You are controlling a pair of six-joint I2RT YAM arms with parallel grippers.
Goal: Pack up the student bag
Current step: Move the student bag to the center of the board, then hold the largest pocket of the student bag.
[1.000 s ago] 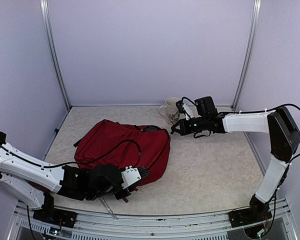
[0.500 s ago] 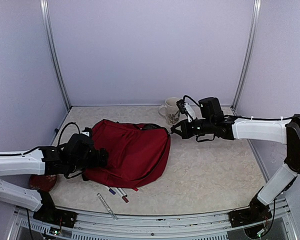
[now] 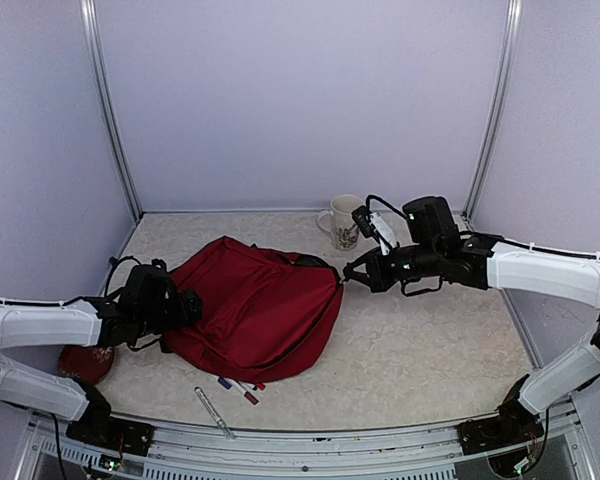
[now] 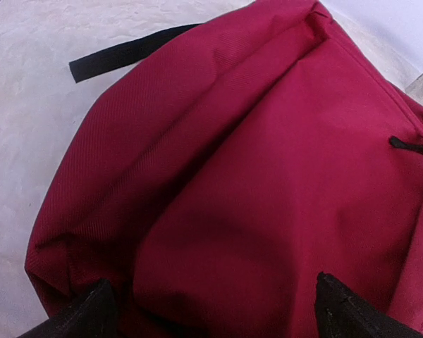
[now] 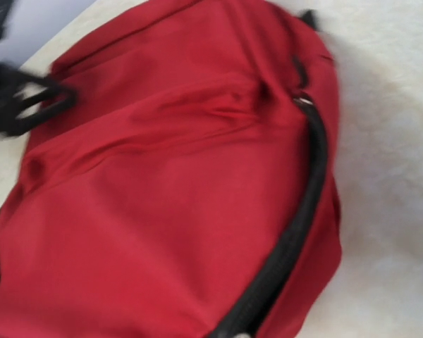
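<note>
The student bag (image 3: 255, 310), a big dark-red backpack, lies flat in the middle of the table. My left gripper (image 3: 187, 306) is open at the bag's left end. In the left wrist view its black fingertips (image 4: 92, 315) straddle the red fabric (image 4: 268, 176) without pinching it. My right gripper (image 3: 352, 272) is shut at the bag's far right corner, where the black zipper (image 5: 299, 225) ends, and seems to pinch the zipper pull. The right wrist view does not show its own fingers.
A white patterned mug (image 3: 343, 221) stands at the back, just behind the right gripper. Several pens (image 3: 237, 387) and a thin clear stick (image 3: 212, 411) lie near the front edge. A dark-red round thing (image 3: 84, 363) sits at the left under my left arm.
My left arm swung from the bag's near edge round to its left end and its jaws opened, uncovering the pens. The right gripper shifted slightly nearer, still at the bag's corner.
</note>
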